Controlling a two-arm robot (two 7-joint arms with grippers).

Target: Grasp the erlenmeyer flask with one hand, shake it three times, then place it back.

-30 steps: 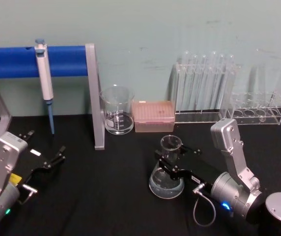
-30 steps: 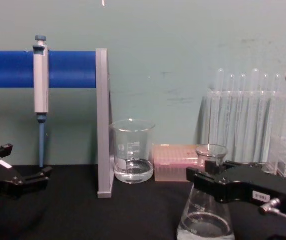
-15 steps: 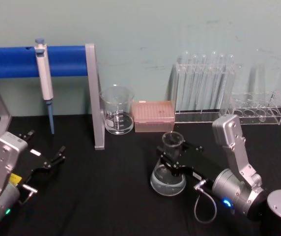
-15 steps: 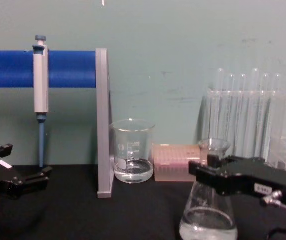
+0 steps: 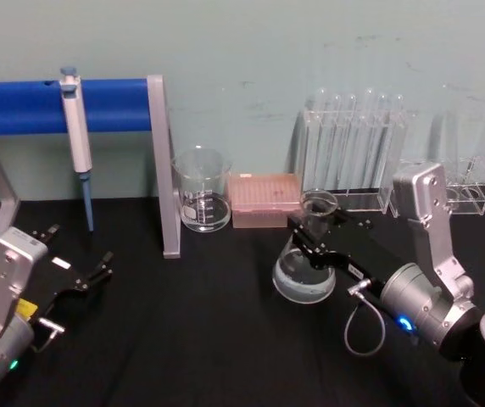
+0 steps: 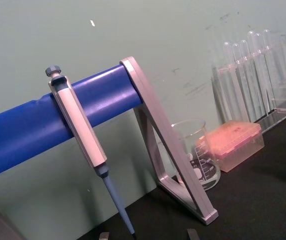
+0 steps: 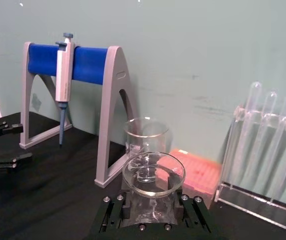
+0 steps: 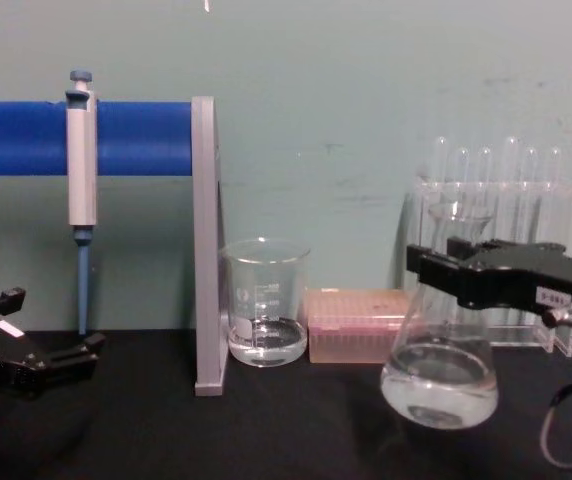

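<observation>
The right gripper (image 8: 453, 268) has its jaws clenched on the flask (image 8: 440, 372) at the neck, holding it clear of the tabletop (image 8: 266, 432) for shaking. The left gripper (image 5: 78, 251) sits parked, jaws released.

A grey pipette (image 5: 77, 127) hangs upright from the blue bar of a grey-legged stand (image 5: 162, 170) on the black table (image 5: 183, 339). Beside that leg sits a glass beaker (image 5: 202, 201) holding a little clear liquid, next a pink tip box (image 5: 264, 199), then tall test tubes (image 5: 353, 144) in a clear rack.
</observation>
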